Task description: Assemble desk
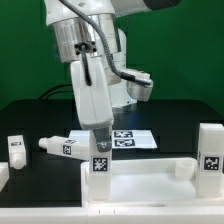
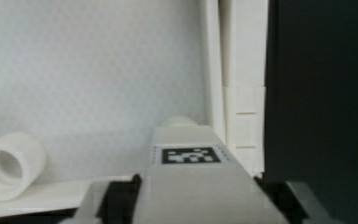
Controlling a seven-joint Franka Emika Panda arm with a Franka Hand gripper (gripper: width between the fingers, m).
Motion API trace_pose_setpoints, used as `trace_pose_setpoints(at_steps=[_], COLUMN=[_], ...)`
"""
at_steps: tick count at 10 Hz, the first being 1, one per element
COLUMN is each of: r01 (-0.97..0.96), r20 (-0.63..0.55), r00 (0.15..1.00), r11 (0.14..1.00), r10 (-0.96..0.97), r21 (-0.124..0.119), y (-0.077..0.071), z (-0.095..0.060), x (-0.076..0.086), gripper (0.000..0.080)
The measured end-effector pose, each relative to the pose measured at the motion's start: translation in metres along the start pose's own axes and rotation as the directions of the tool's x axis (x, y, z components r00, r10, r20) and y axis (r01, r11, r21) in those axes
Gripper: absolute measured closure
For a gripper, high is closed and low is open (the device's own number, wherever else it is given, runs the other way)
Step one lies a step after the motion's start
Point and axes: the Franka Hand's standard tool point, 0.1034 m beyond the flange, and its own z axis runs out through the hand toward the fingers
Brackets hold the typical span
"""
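Note:
My gripper [image 1: 101, 138] comes down from above and is shut on a white desk leg [image 1: 100, 163] with a square tag, held upright at the left end of the white tabletop panel [image 1: 140, 188] in the exterior view. In the wrist view the leg [image 2: 192, 150] sits between my dark fingers [image 2: 128, 197], with the panel [image 2: 105, 80] behind it. I cannot tell whether the leg touches the panel. Another tagged leg [image 1: 210, 150] stands upright at the panel's end on the exterior view's right. Two more legs lie loose on the black table, one [image 1: 60, 146] near the arm and one [image 1: 15, 150] at the far left.
The marker board [image 1: 127, 138] lies flat on the table just behind the held leg. A round white socket shows on the panel in the wrist view. The robot's base stands behind.

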Motion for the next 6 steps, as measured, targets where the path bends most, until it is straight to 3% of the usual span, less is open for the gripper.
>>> trace_pose_setpoints(at_steps=[1,2,3,4,6], r01=[0.052,0.217,0.399,0.538,0.638], r20=[0.0,-0.003,-0.022,-0.04,-0.042], r00=[0.999,0.976,0.917,0.842,0.769], r11=[0.999,0.976,0.917,0.843,0.77], r10=[-0.052,-0.217,-0.398,-0.537,-0.637], r21=[0.0,0.001,0.022,0.02,0.014], y=[0.0,0.004,0.01,0.013,0.013], z=[0.0,-0.002,-0.004,-0.004,-0.004], x=[0.0,0.002,0.012,0.014,0.015], gripper=[0.0514,0.0333,0.0215,0.0215,0.0153])
